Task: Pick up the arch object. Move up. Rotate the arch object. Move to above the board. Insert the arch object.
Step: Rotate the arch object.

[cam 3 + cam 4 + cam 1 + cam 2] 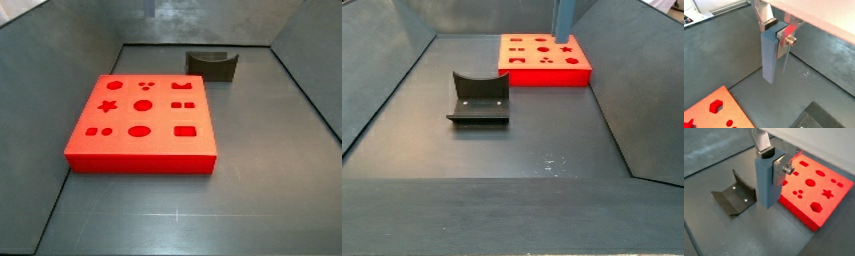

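Grey-blue arch object upright in claw, beside board

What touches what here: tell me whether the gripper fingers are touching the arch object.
Touching. In both wrist views the gripper is shut on the arch object, its fingers pressed flat against the bar's upper end, above the floor.

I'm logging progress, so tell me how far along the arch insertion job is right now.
Done: the arch object is picked up and lifted, hanging clear of the floor, clamped at its top between the fingers of the tool. In hand: carrying it toward the board; in a side view its lower end shows near the board's far edge. Left: lining it up over a hole and inserting it.
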